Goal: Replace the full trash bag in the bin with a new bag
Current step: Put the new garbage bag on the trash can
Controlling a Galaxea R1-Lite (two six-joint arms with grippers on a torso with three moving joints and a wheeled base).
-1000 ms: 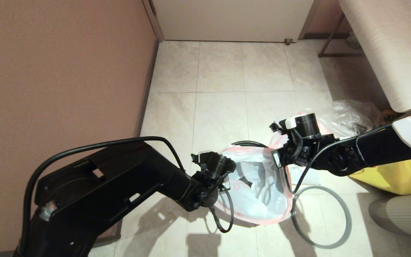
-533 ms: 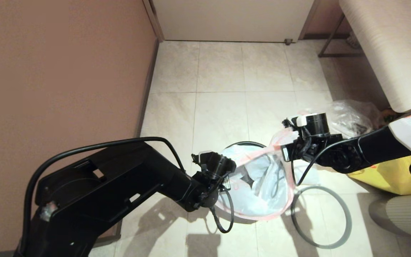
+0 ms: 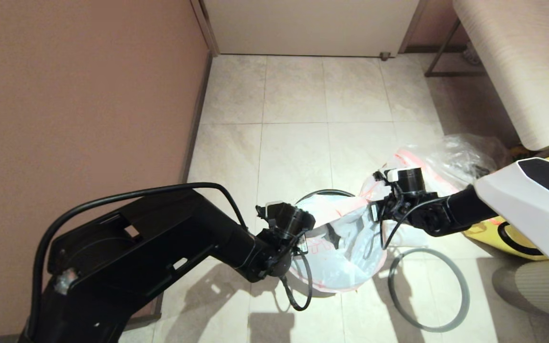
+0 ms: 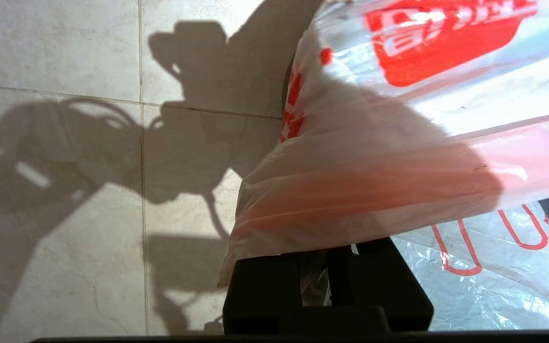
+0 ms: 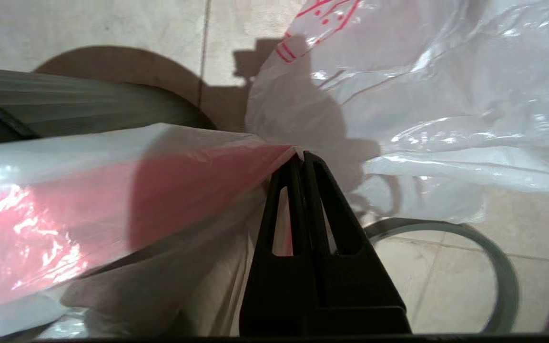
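Note:
The new bag (image 3: 346, 247), translucent white with red print and an orange-red hem, is stretched open over the black bin (image 3: 324, 192), whose ribbed wall (image 5: 88, 109) shows behind the film. My left gripper (image 3: 303, 237) is shut on the bag's near-left hem; in the left wrist view the hem (image 4: 350, 190) drapes over the fingers. On the hem's right side my right gripper (image 3: 376, 211) is shut, its tips (image 5: 301, 155) pinching the red band. The full trash bag (image 3: 415, 160) lies on the floor just beyond the right arm.
The grey ring rim (image 3: 466, 290) lies flat on the tiles right of the bin. Further right are a clear crumpled bag (image 3: 470, 150) and a yellow tote (image 3: 489, 227). A brown wall (image 3: 79, 95) bounds the left, and a table (image 3: 508, 71) stands at the far right.
My right gripper swung out to the right with the hem, then came back lower and nearer the bin. The bag's mouth has narrowed and sunk. The left arm has not moved.

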